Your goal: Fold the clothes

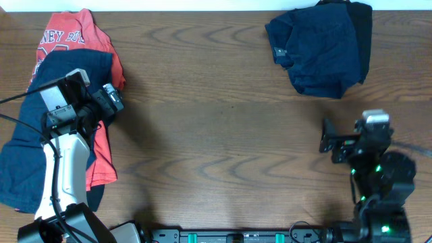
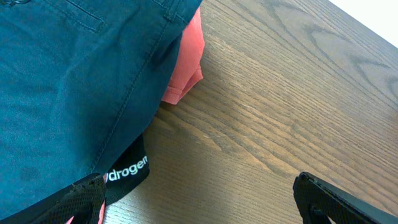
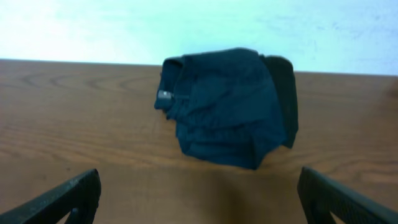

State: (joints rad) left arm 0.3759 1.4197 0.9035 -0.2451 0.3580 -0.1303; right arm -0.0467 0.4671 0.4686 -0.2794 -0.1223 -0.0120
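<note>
Entry: fold clothes, checking which arm is nearer to what.

Nearest to you, the left gripper [image 2: 199, 190] has its jaws spread wide with nothing between them. In its wrist view one finger [image 2: 78, 199] sits at the hem of the navy garment [image 2: 68, 81], close by a black label [image 2: 127, 169]. You cannot tell from here whether it touches the cloth. The other finger [image 2: 339, 199] is over the bare table [image 2: 280, 106]. The cloth therefore lies to one side of the claw, not between the fingers.

A corner of the red T-shirt [image 2: 189, 56] shows just past the navy hem, tucked under it.

From overhead, the navy garment and red T-shirt form one loose, unfolded heap. Its long axis runs from the near edge of the table to the far edge, along the left side. The left arm stands over the middle of the heap, so this heap is plainly that arm's work. Judgement: you need a sideways shift toward the hem before any pinch.

The right gripper [image 3: 199, 183] is also parted and empty, high over the wood. Bare table lies ahead of it. At the far edge, straight ahead and well apart, sits a folded navy bundle [image 3: 227, 106]. It is compact and looks already done.
</note>
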